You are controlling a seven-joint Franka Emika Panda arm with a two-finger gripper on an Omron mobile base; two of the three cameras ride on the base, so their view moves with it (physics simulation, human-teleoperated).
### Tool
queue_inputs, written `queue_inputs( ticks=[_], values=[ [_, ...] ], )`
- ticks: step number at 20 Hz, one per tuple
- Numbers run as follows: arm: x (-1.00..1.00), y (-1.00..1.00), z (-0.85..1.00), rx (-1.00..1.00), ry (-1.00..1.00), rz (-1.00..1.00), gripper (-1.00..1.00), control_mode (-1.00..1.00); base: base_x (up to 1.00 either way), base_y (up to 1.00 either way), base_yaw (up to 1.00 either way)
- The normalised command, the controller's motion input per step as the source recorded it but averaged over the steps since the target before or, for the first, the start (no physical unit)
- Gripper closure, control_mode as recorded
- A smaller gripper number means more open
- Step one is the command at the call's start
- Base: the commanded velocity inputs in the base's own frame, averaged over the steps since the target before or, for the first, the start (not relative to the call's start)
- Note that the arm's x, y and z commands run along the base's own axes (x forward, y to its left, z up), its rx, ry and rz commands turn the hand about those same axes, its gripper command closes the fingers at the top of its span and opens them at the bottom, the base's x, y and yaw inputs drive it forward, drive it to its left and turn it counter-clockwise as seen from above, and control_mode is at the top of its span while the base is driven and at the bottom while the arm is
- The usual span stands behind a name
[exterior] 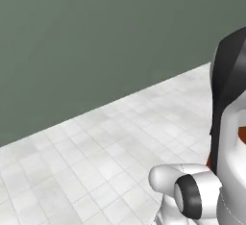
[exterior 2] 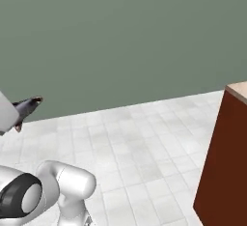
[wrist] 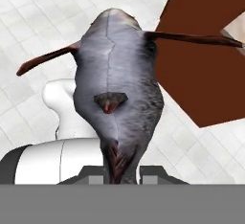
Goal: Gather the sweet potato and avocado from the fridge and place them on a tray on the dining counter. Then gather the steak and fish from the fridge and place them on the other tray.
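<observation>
Grey wall (exterior: 96,36) and open white tiled floor (exterior: 96,161) on the left, nothing standing there, plenty of room to swing. In the right base view the fish (exterior 2: 28,105) pokes out at the far left, carried up in the air above the floor. The hand view shows it up close: a grey body with thin red-brown fins sticking out both sides, and the gripper (wrist: 122,173) clamped shut on its tail end. It's likely slick and somewhat floppy, light, and with such a narrow hold at the tail it could slip or pivot; a grip nearer mid-body would be safer. Further right is the dining counter (exterior 2: 224,162), its red-brown front and corner edge close by; keep the fins off that edge.
</observation>
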Motion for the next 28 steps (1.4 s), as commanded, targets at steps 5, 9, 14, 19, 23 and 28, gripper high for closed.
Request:
queue_inputs(
  ticks=[5,9,14,19,23,28],
  values=[
    [0.0,0.0,0.0,0.0,0.0,0.0,1.0,1.0,0.91,0.39,-0.45],
    [0.0,0.0,0.0,0.0,0.0,0.0,1.0,1.0,0.9,0.39,-0.45],
    [0.0,0.0,0.0,0.0,0.0,0.0,1.0,1.0,0.9,0.39,-0.45],
    [0.0,0.0,0.0,0.0,0.0,0.0,1.0,1.0,0.91,0.37,-0.45],
    [0.0,0.0,0.0,0.0,0.0,0.0,1.0,1.0,0.91,0.34,-0.45],
    [0.0,0.0,0.0,0.0,0.0,0.0,1.0,1.0,0.89,0.3,-0.46]
  ],
)
